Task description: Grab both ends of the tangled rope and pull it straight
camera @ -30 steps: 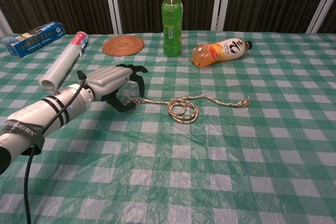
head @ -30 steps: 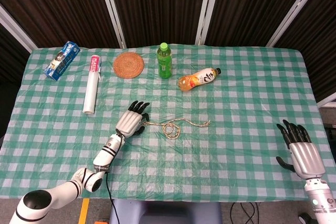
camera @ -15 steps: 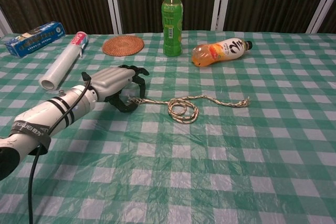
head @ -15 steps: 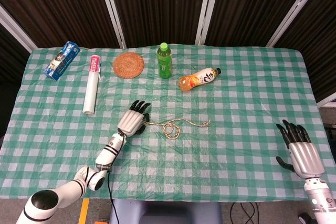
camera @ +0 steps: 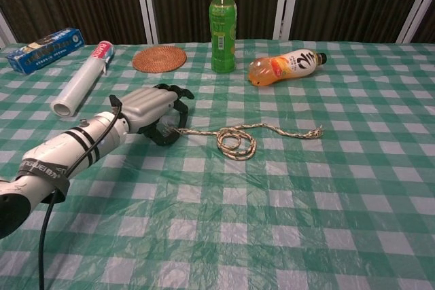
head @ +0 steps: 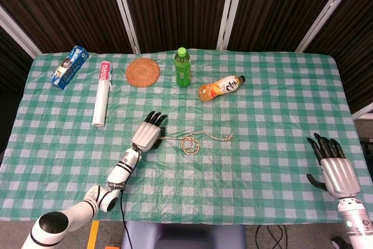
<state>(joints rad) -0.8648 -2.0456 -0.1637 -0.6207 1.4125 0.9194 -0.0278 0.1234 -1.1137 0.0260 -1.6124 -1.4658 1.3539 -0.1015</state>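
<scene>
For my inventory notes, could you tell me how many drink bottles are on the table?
2: the green bottle stands upright beside the woven coaster; the orange bottle lies on its side, further right. None seem hidden.

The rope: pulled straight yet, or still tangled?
Still tangled. The rope lies on the table with a coiled loop near its middle and a wavy tail running right. The left hand is at its left end; the right hand is far off.

The left robot hand (camera: pixel 153 106) has a silver-grey metal back and black fingers (camera: pixel 178 91). Its glossy white forearm (camera: pixel 75 146) carries black bands, small grey lettering and a thin black cable (camera: pixel 42 236). The right robot hand (head: pixel 334 167) has the same silver back and black fingers.
</scene>
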